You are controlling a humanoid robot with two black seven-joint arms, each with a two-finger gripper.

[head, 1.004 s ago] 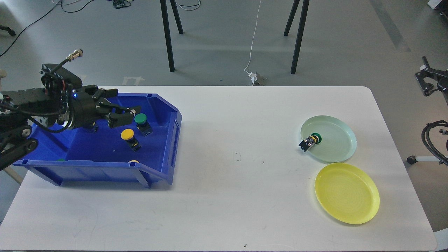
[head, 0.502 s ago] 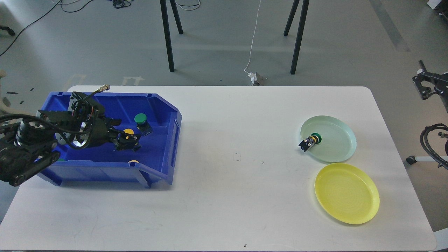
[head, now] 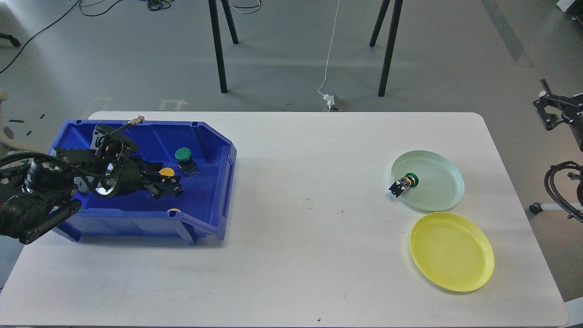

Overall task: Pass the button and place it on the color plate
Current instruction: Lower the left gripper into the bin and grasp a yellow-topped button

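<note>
The left gripper [head: 167, 186] is down inside the blue plastic bin [head: 218, 182], fingers around the black base of the yellow-capped push button [head: 167, 173], though I honestly can't tell if they've clamped. If the grip is only on an edge, the button could twist out on the lift. The green-capped push button [head: 184, 156], just beyond the gripper, might get knocked. The right gripper [head: 549, 109] sits far off past the tabletop [head: 309, 255] edge; can't tell its state.

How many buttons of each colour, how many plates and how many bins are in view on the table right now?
Green buttons: 3, two in the blue bin, one on the green plate
Yellow buttons: 2, one at the left claw, one partly hidden by the bin's front wall
Plates: 2, green plate, yellow plate
Bins: 1, blue bin
Total: 8
</note>
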